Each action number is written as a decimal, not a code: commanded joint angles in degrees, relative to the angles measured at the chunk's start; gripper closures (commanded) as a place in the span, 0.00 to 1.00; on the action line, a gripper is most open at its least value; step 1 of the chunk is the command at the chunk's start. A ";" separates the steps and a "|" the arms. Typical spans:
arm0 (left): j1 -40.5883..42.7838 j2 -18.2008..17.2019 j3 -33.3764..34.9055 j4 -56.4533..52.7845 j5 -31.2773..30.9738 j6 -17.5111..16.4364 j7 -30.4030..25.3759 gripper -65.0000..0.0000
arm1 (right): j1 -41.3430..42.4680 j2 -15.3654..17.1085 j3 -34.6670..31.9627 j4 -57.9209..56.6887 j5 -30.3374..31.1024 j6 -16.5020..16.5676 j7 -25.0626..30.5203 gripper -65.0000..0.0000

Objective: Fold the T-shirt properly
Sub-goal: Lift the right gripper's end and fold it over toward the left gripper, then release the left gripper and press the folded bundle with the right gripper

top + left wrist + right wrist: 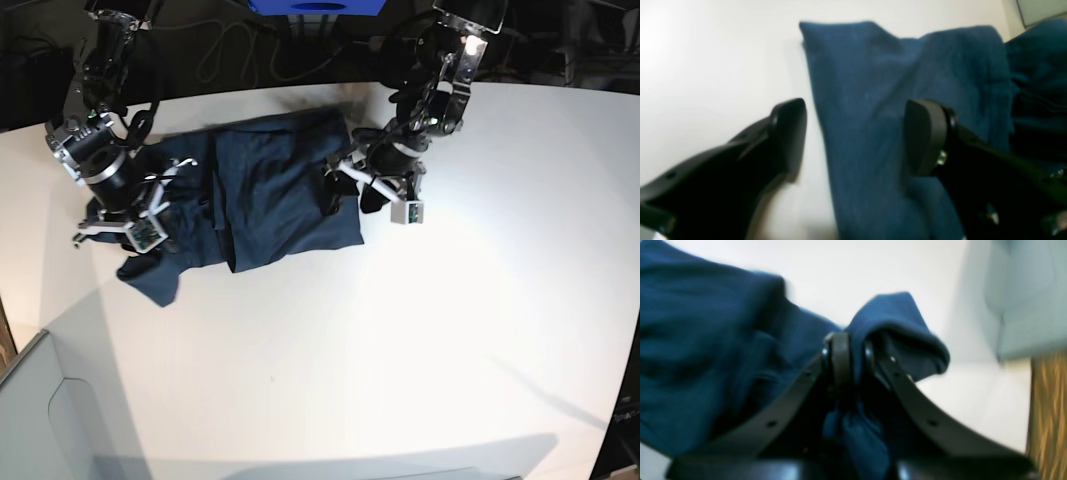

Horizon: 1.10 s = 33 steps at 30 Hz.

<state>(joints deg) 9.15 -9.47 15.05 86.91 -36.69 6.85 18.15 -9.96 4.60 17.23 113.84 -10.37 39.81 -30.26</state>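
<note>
- The T-shirt [270,205] lies rumpled on the far-left part of the white bench [450,330], partly doubled over, with a loose flap trailing at its near-left corner.
- The right tool [850,356] is pressed together on a bunched edge of the fabric at the shirt's left side; cloth pokes out above and below the pads.
- The left tool [855,136] is spread wide and holds nothing, one pad over bare bench, the other over the shirt's right edge.
- To do this step well, I judge the left tool should stay open by that edge while the right tool carries the lifted cloth. The right tool alone should bring the left side over toward the right edge, so the fold falls straight rather than skewed.
- A pinch on only the top layer would likely let the layers slide apart.
- Hard to make out: both wrist views are blurred. The neck and sleeves cannot be told apart, and how many layers the right tool holds is hidden.
</note>
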 commanded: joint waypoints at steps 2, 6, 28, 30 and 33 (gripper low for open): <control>0.30 -0.15 -0.06 -0.28 0.16 1.10 1.94 0.31 | -0.81 0.37 -3.83 1.89 0.83 0.19 1.38 1.00; 0.39 -0.50 -0.06 -0.28 0.16 1.19 1.94 0.31 | -0.99 0.37 -10.16 1.54 0.83 0.19 1.29 1.00; 1.01 -0.77 -0.06 0.07 0.16 1.28 2.02 0.31 | 4.99 0.28 -30.03 -8.92 0.83 0.19 1.47 1.00; 1.09 -0.85 -0.06 0.07 0.16 1.28 2.02 0.31 | 6.40 0.28 -30.90 -10.33 0.92 0.19 1.47 1.00; 1.18 -0.85 -0.06 0.34 0.16 1.28 2.02 0.31 | 7.98 0.28 -32.22 -12.52 0.92 0.19 1.47 1.00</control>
<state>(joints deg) 9.82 -10.02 15.05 87.15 -36.71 6.61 17.76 -2.37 5.04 -14.94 100.36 -10.46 39.81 -30.35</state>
